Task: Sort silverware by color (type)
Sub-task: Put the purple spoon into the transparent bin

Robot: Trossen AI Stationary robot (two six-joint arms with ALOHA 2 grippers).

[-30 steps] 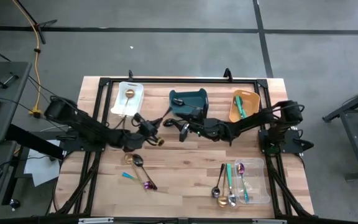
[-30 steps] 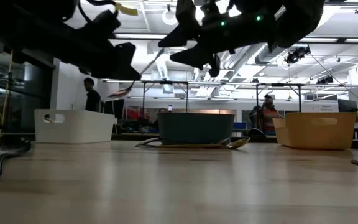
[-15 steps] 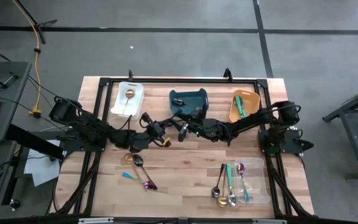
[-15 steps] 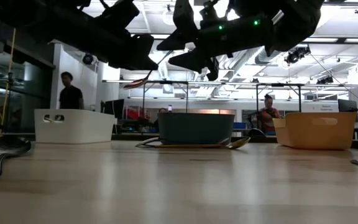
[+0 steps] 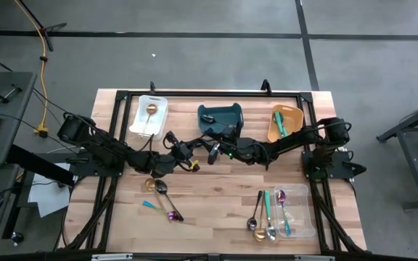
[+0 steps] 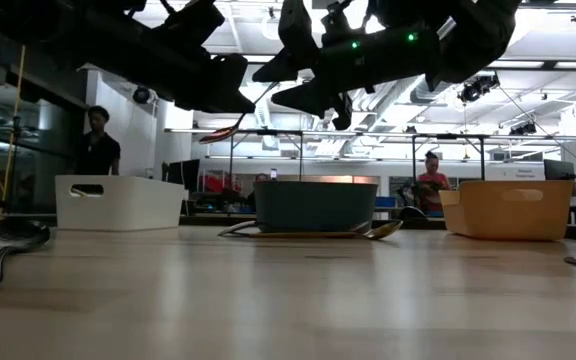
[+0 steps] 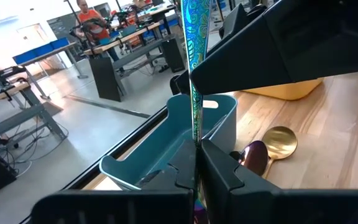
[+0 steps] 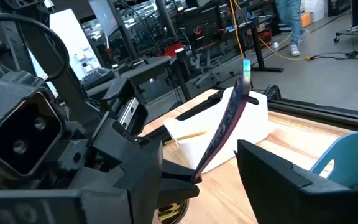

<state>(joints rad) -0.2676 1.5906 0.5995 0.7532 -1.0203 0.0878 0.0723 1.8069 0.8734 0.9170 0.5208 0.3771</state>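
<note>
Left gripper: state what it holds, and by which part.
The left gripper is shut on an iridescent utensil, pinching one end of its handle between its fingers; the rest sticks out toward the open, empty right gripper.

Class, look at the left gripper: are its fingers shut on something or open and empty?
Shut on a piece. In the left wrist view the left gripper has its fingers pressed together around the iridescent utensil, whose handle rises between them above the teal bin.
</note>
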